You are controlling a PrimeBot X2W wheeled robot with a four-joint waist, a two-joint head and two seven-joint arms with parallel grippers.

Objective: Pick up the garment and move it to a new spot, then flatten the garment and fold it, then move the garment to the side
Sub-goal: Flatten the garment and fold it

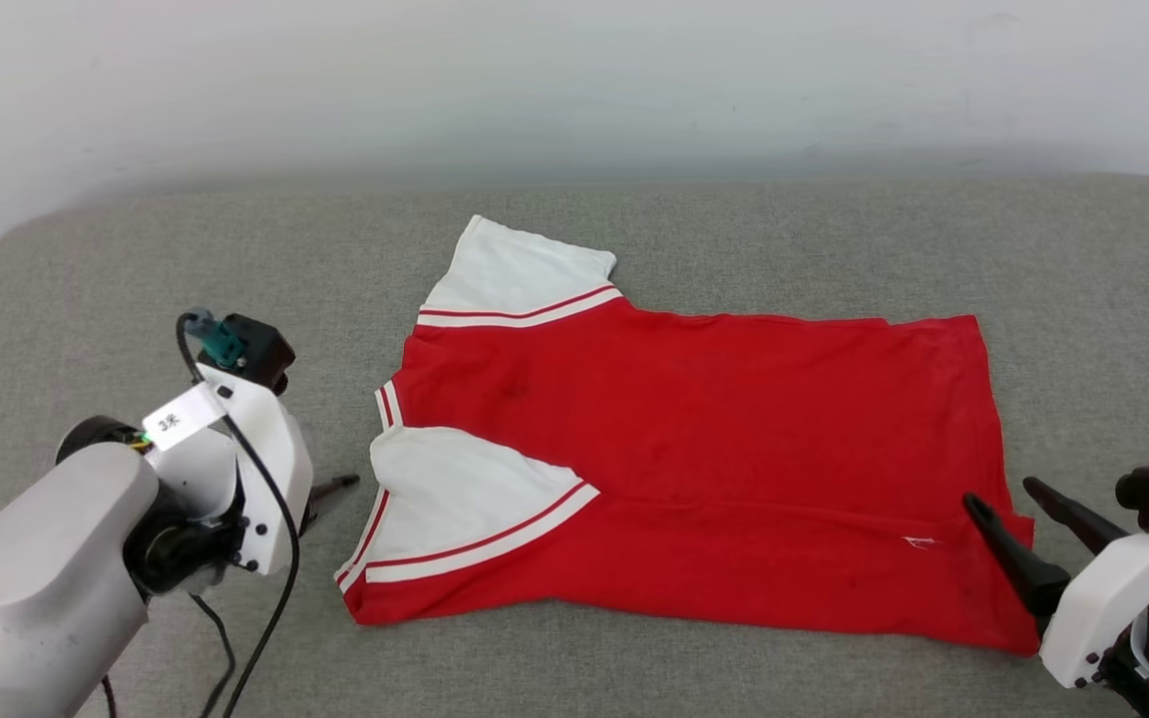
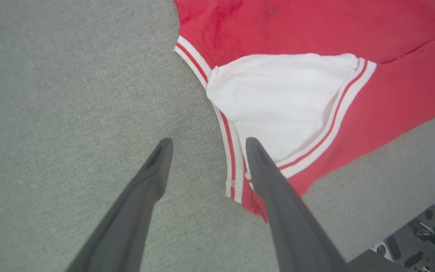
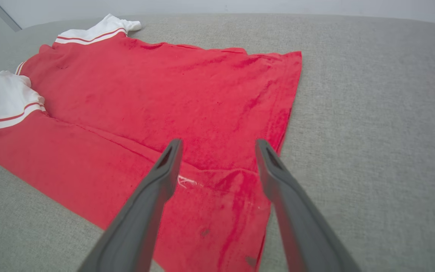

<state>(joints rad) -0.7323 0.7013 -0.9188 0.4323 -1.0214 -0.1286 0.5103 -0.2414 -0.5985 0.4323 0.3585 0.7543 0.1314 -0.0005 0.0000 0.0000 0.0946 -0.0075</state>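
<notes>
This is looking like a bare test lab: a wide grey fabric pad [image 1: 734,229] is sitting against a plain white wall [image 1: 574,80], dark speckled floor [image 2: 429,230] showing beside the pad.

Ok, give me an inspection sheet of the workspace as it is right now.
Surface: grey padded cushion, lightly textured fabric.
Job's things: red shirt with white sleeves, spread out; near edge looks folded over.
Clutter: nothing seen.
Grippers: left jaws open at the near sleeve's edge; right jaws open over the near hem corner.
Cables: black cable looping from the left arm.
Surroundings: pale wall behind; dark floor beside the cushion.
</notes>
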